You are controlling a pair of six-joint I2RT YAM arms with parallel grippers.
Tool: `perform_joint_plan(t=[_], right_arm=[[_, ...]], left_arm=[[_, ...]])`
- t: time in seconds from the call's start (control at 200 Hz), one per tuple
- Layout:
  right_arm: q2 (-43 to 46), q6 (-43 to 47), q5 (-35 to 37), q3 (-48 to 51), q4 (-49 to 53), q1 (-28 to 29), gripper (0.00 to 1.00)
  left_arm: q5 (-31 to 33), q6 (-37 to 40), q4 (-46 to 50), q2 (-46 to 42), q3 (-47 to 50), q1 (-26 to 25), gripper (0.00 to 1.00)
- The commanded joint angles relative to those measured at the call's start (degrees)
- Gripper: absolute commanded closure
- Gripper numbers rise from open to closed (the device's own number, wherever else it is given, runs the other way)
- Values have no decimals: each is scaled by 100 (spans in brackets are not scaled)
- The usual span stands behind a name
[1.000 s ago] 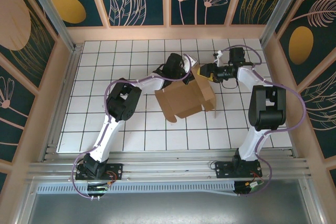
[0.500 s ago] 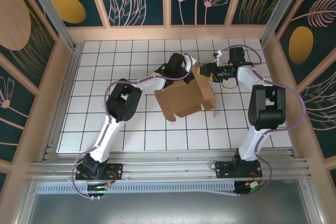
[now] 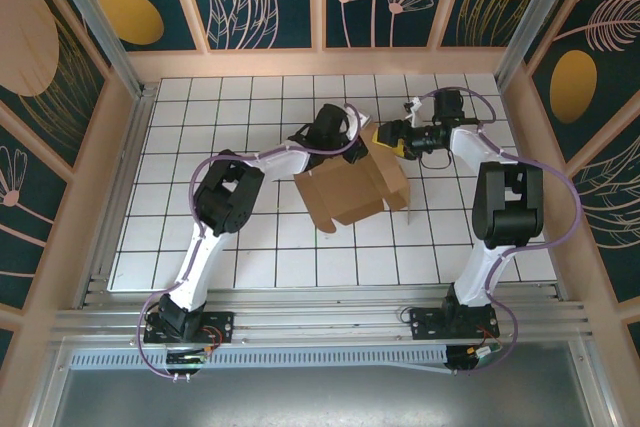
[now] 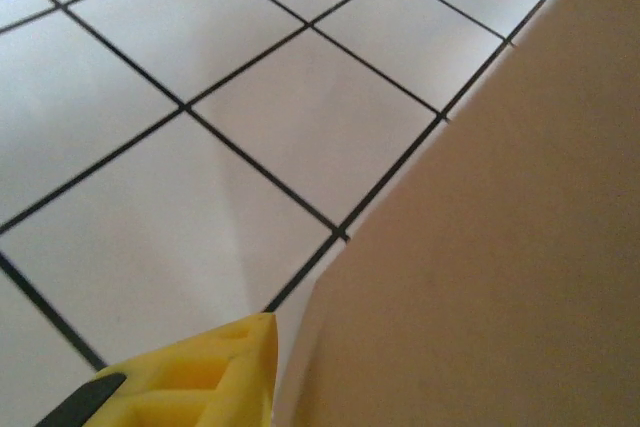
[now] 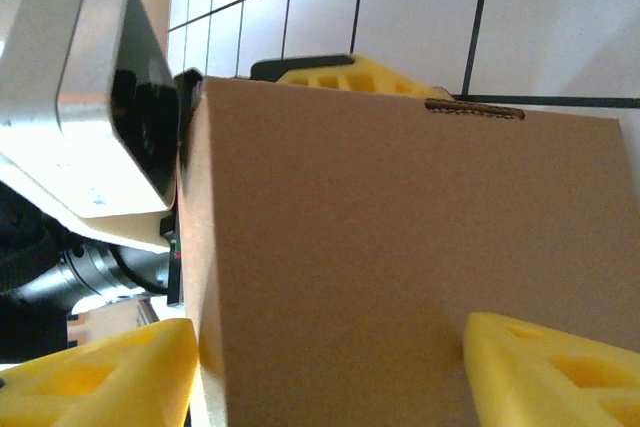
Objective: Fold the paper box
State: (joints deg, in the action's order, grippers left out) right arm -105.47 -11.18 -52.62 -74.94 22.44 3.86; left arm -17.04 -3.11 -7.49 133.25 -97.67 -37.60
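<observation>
The left gripper point(image 3: 350, 140) has drawn slightly toward the upper left, off the box point(image 3: 350, 189) at the top view's centre; I cannot tell whether its jaws are apart. The right gripper point(image 3: 387, 137) has widened, its fingers point(image 5: 545, 372) apart around the upright flap point(image 5: 400, 247). That fold looks handed over, not finished.

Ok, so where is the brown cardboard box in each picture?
Top external: the paper box lies near the middle of the picture, partly folded.
Left wrist: it takes up the right side and lower right, seen very close.
Right wrist: it covers the middle and bottom, also very close.
Shared landmark: the white tiles with black lines under the box.
</observation>
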Motion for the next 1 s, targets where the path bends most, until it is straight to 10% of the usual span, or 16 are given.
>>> perform_joint_plan(t=[0.0, 0.195, 0.551, 0.806, 0.996], right_arm=[[297, -324, -90, -53, -69, 1, 25], [470, -630, 3, -130, -335, -96, 7], [1026, -704, 1021, -63, -212, -157, 5], [3874, -3363, 3651, 1752, -366, -311, 7], [5436, -5071, 3620, 2603, 947, 165, 13]], left_arm=[[25, -106, -110, -415, 330, 30, 69], [95, -188, -78, -725, 569, 34, 68], [220, -1590, -351, -2278, 1481, 55, 56], [-330, -2781, 2156, -1398, -1017, 485, 45], [-291, -2009, 2921, -683, -2342, 531, 42]])
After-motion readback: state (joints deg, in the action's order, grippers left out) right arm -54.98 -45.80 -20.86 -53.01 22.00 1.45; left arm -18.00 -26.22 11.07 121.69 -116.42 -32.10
